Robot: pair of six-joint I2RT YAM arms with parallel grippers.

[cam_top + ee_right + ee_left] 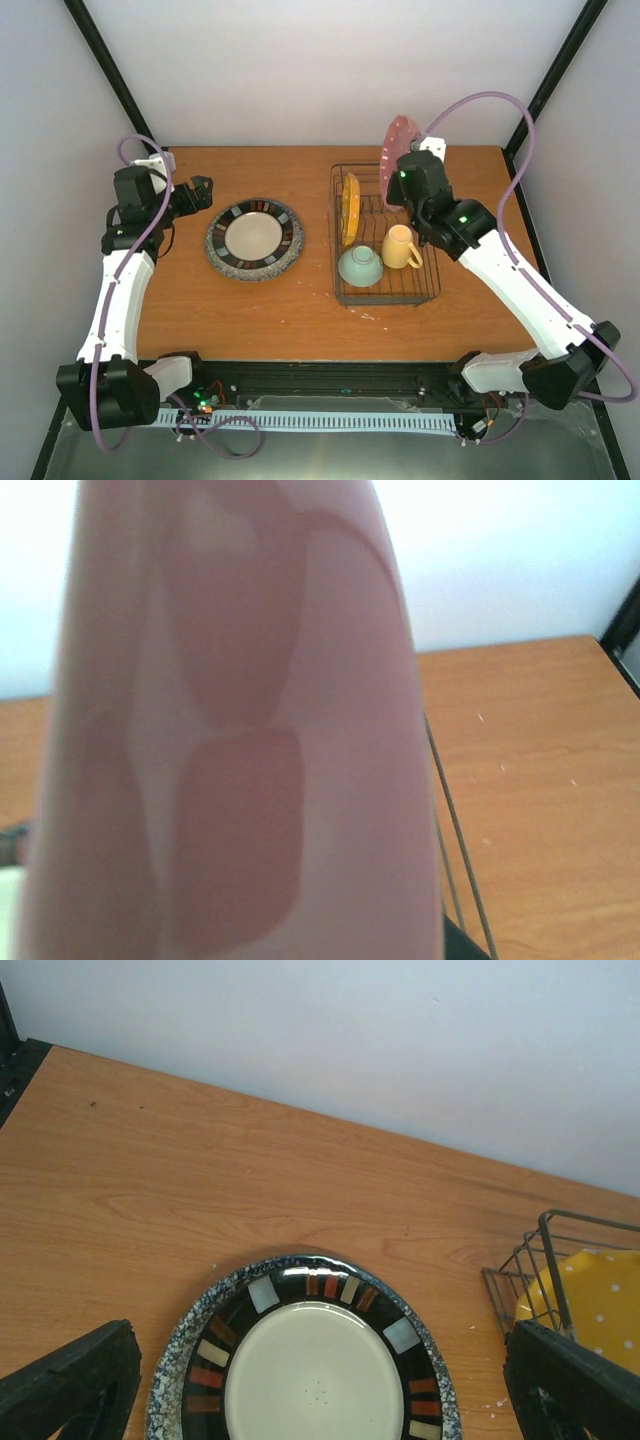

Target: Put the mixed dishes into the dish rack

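while gripped, the smooth pink plate (398, 140) stands edgewise.

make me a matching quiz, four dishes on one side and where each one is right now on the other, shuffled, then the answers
1 pink plate
2 dark-rimmed plate
3 dotted plate
4 green bowl

a on edge in the dish rack
b in the rack beside the yellow mug
c held by the right tool
d on the table

Pairs: 1-c, 2-d, 3-a, 4-b
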